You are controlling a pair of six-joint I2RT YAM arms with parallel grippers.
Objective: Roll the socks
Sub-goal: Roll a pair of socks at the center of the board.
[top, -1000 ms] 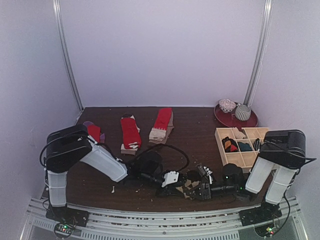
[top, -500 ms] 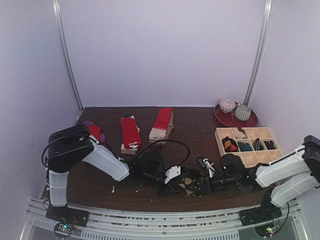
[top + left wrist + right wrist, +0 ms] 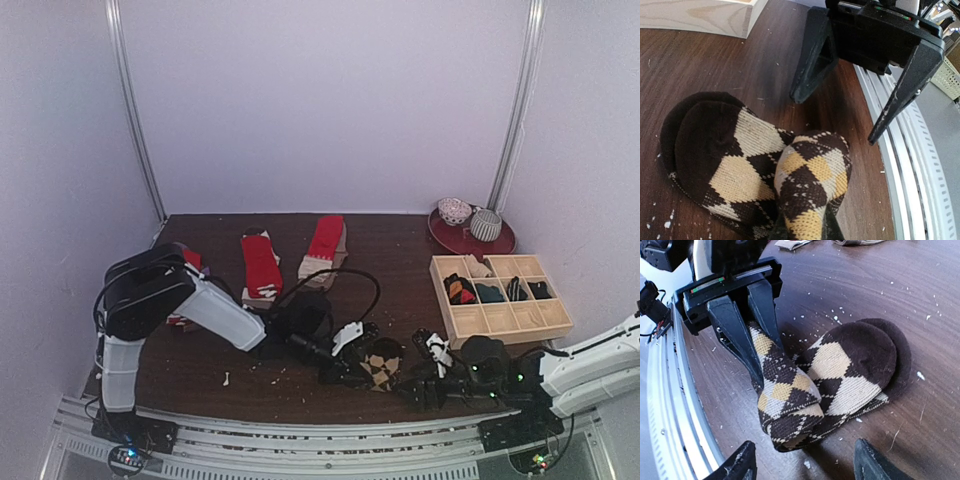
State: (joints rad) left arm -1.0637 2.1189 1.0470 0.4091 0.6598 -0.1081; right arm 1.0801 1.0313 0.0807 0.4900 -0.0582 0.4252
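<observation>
Argyle pair (image 3: 378, 365): brown-and-beige, lying at the near middle of the counter (image 3: 400, 240), toes flat on the wood, the other end doubled over into a raised hump.

My left tool (image 3: 767, 365) is clenched on that hump, both fingers pinching through the knit. My right tool (image 3: 835, 120) is released, jaws spread wide, standing just to the right of the sock and not touching it.

Handling, as I judge it:
- Light and limp. No stiffness of its own, so whatever is not pinched sags or lies flat.
- Soft knit, likely springy. The fold looks loose (the hump is fat, not tight) and I expect it to relax open once let go.
- Not fragile, and the fabric should take a firm pinch without slipping. The flat part may drag over the smooth wood.
- Two layers. A shallow pinch could take only the top sock.

Where to take hold: across the full thickness of the doubled part, low on the hump, so both socks come along. The flat toe end is thin against the counter and harder to get under.

Red pairs (image 3: 262, 265) lie flat at the far left. The wooden tray (image 3: 440, 295) sits to the right.
</observation>
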